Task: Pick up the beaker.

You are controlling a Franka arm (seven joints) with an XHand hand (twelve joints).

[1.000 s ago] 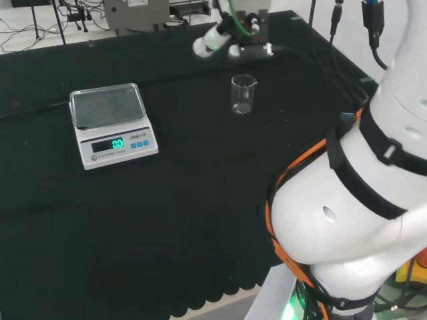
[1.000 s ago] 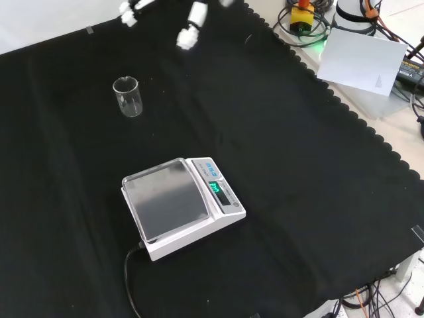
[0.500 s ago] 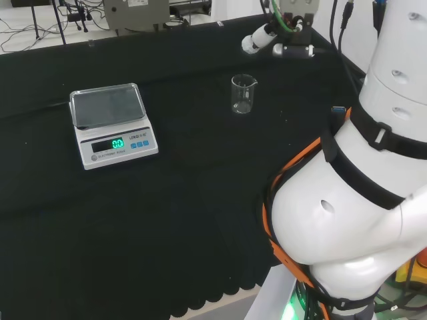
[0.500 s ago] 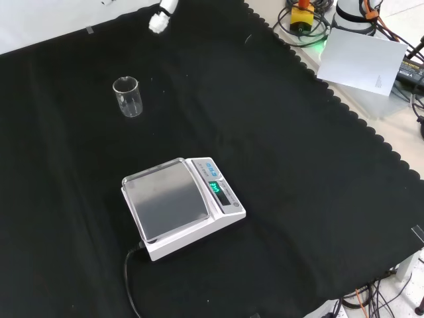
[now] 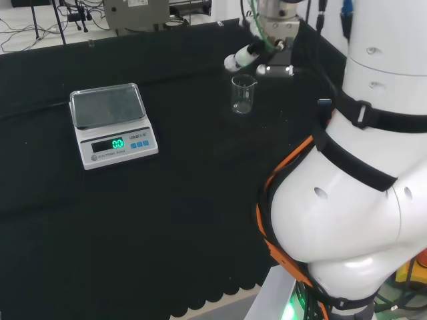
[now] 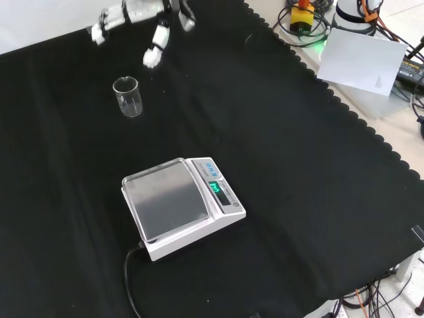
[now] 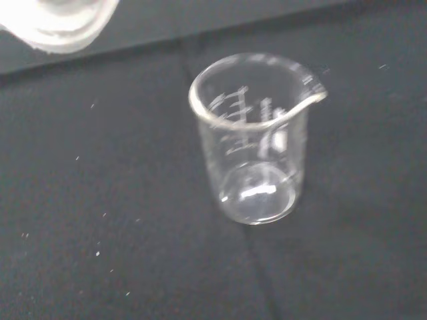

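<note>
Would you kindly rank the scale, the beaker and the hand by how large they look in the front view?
Largest to smallest:
1. scale
2. hand, partly cut off at the view's top
3. beaker

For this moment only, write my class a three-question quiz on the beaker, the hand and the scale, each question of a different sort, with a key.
1. True or false: the hand has its fingers curled round the beaker.
2. Multiple choice. In the front view, the scale stands: A) nearer the camera than the beaker; B) farther off than the beaker; C) under the beaker.
3. Fill the gap: the beaker stands upright and looks ____ inside in the wrist view.

Key
1. False: the fingers are spread and clear of the beaker, which stands alone on the black cloth.
2. A
3. empty
</note>
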